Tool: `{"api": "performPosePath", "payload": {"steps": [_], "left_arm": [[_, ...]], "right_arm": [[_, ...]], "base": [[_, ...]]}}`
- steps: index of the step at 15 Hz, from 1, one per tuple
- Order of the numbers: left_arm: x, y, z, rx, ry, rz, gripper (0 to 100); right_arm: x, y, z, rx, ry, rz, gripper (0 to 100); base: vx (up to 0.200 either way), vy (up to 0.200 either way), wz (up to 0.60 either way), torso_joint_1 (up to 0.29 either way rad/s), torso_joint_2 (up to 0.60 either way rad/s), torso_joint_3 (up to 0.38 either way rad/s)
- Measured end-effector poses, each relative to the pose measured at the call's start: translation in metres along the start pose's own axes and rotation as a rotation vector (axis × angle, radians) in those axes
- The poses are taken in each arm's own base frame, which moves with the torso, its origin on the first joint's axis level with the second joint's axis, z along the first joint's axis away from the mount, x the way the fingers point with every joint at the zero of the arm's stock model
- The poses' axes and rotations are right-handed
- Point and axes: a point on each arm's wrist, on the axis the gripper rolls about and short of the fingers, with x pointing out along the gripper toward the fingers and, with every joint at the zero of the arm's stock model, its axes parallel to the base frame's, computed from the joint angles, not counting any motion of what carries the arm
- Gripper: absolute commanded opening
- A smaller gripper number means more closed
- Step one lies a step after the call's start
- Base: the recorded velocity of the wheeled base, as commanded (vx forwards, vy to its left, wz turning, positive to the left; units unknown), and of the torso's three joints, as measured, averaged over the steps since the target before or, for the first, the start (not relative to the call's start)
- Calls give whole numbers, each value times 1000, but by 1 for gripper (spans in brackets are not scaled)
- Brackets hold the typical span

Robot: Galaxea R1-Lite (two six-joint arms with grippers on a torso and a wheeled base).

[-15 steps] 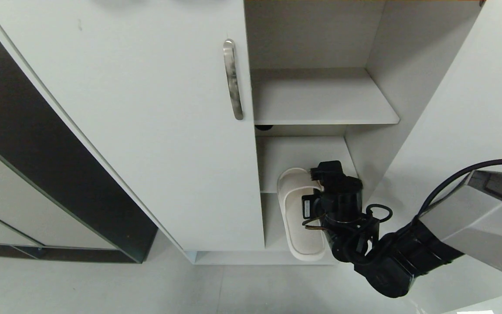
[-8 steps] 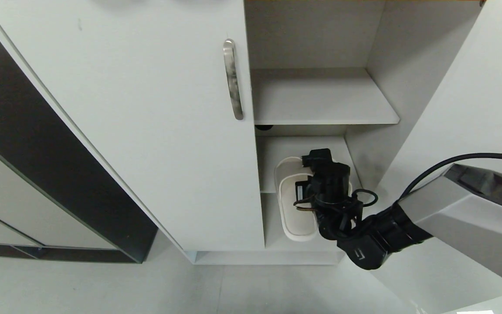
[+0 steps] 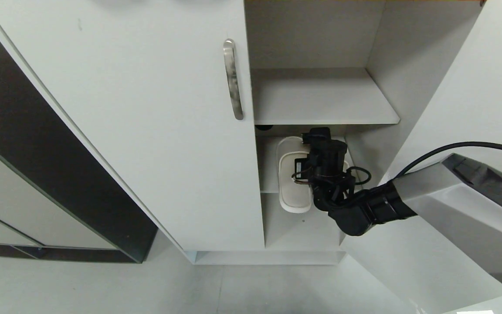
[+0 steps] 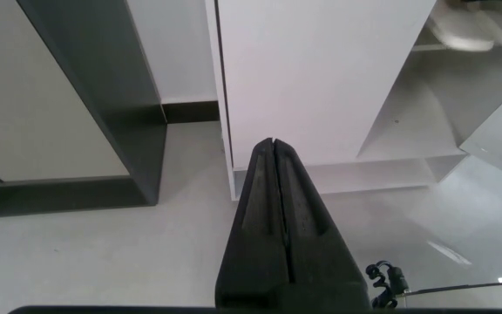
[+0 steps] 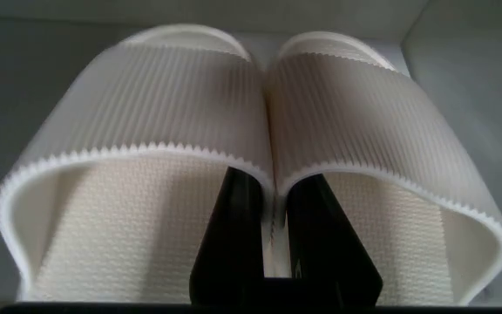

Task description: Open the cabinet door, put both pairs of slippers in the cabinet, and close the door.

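The cabinet [image 3: 316, 39] stands ahead, with its closed door [image 3: 146, 109] and the handle [image 3: 232, 78] on the left and the open door [image 3: 473, 100] on the right. In the open half, the pair of slippers [image 3: 292, 183] lies side by side on the lower shelf [image 3: 270, 170], under the upper shelf [image 3: 320, 98], with the heels over the shelf's front edge. The right gripper [image 5: 274, 231] sits between the two slippers, against their inner sides. The left gripper [image 4: 273, 153] hangs above the floor [image 4: 146, 253], before the closed door.
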Motion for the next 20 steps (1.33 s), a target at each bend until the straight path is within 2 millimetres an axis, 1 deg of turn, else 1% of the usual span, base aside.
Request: {"api": "performPosePath", "payload": {"steps": [6, 11, 12, 17, 18, 20], "left_arm": [[0, 0, 0, -4, 0, 7, 0], [0, 0, 0, -13, 0, 15, 0], [0, 0, 0, -13, 0, 16, 0], [0, 0, 0, -13, 0, 15, 0], [0, 0, 0, -12, 0, 14, 0], [0, 0, 0, -12, 0, 14, 0]], "right_arm": [[22, 3, -8, -7, 9, -18, 0], [27, 5, -14, -13, 17, -22, 0], [27, 5, -14, -13, 18, -22, 100], [24, 2, -24, -34, 50, -22, 100], [21, 0, -25, -36, 56, -21, 100], [7, -3, -28, -45, 72, -11, 100]], "base": [[0, 0, 0, 0, 0, 0], [0, 0, 0, 0, 0, 0], [0, 0, 0, 0, 0, 0], [0, 0, 0, 0, 0, 0], [0, 0, 0, 0, 0, 0], [0, 0, 0, 0, 0, 0]]}}
